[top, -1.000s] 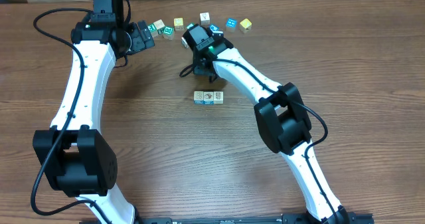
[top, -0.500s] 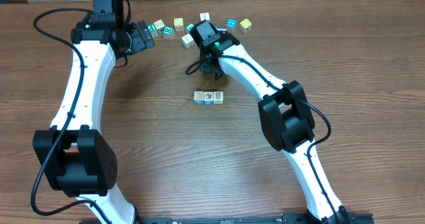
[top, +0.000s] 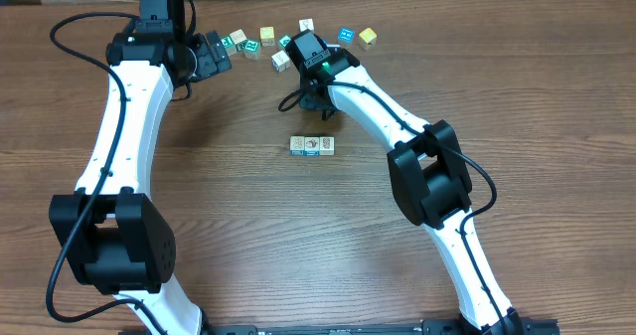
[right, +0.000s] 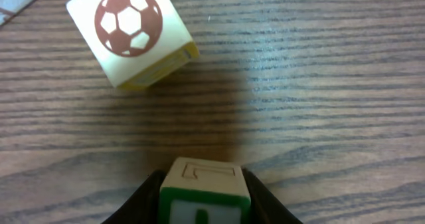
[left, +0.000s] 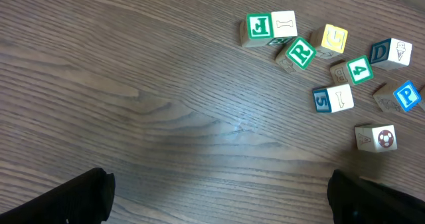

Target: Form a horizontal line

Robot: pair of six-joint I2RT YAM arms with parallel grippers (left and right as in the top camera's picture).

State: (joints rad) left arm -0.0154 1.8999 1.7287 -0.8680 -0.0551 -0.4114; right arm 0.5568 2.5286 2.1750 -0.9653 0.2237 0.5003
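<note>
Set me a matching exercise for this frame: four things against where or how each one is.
Things:
1. white wooden cube with a red soccer ball
2. green-edged wooden cube
3. short row of white-faced cubes
4. left gripper

States:
A. open, holding nothing
B. between the right fingers
C. lined up apart from the scattered cubes
D. loose on the wooden table, beyond the right fingers

Pairs: 1-D, 2-B, 3-C, 4-A.
</note>
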